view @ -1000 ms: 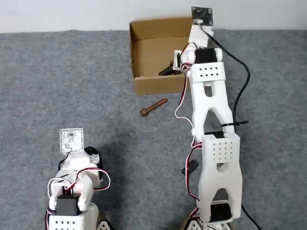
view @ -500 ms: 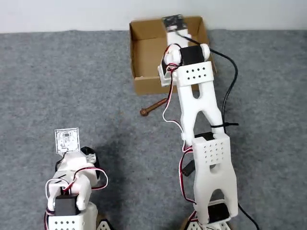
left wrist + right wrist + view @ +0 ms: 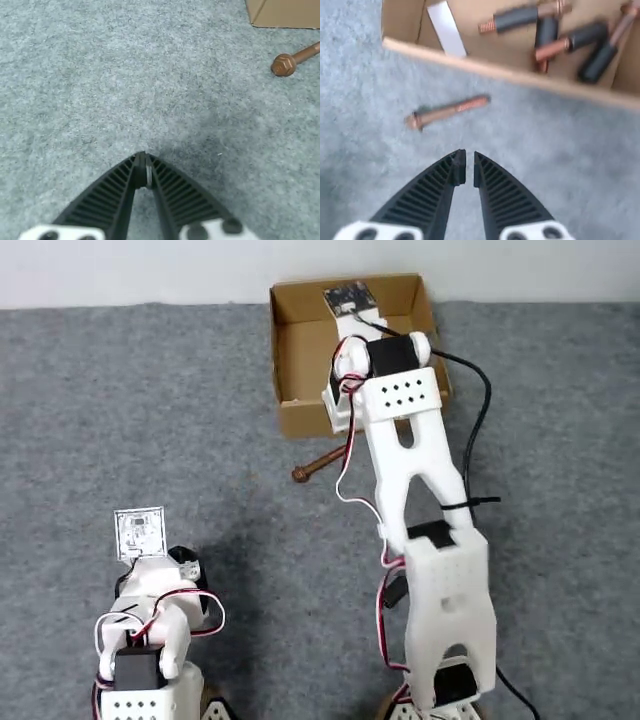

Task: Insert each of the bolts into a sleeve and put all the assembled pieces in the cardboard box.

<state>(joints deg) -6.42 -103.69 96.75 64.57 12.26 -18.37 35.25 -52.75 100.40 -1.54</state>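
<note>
A bare copper bolt [image 3: 315, 466] lies on the grey carpet just in front of the cardboard box [image 3: 290, 350]. In the right wrist view the bolt [image 3: 447, 111] lies ahead of my right gripper [image 3: 466, 162], which hangs over the carpet near the box's front wall [image 3: 520, 75]. Its fingers stand a narrow gap apart with nothing between them. Several bolts in black sleeves [image 3: 520, 19] lie inside the box. My left gripper [image 3: 141, 167] is shut and empty, low over the carpet, far from the bolt [image 3: 292, 59].
The right arm [image 3: 410, 440] stretches across the table to the box and covers its right half. The left arm [image 3: 150, 610] is folded at the near left. A white strip [image 3: 445, 27] lies on the box floor. A pale wall runs behind.
The right arm has swung left, from the box's right side to over its front wall. The left arm has stayed still.
</note>
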